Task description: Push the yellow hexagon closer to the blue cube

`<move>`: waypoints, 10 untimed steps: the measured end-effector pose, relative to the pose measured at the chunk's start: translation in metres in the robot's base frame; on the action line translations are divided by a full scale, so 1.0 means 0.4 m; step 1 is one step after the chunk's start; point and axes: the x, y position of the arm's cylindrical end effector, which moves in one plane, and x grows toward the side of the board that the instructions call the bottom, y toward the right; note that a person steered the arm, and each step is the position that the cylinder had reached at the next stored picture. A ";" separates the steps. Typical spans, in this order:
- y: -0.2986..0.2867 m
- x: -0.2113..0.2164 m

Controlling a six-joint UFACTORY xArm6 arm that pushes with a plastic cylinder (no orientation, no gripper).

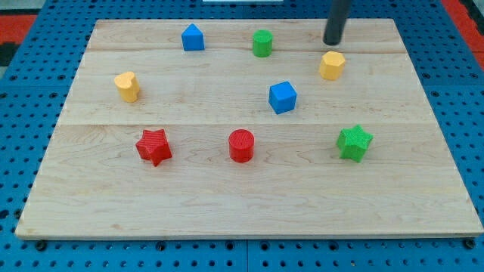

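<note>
- My tip [333,42] stands just beyond the yellow hexagon [331,65], on its far side; there are no jaws to open or close.
- The blue cube [282,97] lies nearer and left of the hexagon on the surface [227,196], so the push should run down-left.

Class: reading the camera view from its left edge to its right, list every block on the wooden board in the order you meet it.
Yellow heart → red star → blue triangular block → red cylinder → green cylinder → blue cube → yellow hexagon → green star.
</note>
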 end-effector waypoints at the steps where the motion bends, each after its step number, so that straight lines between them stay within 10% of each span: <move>1: -0.085 -0.085; 3: -0.221 0.071; 6: 0.218 0.169; 10: 0.025 0.270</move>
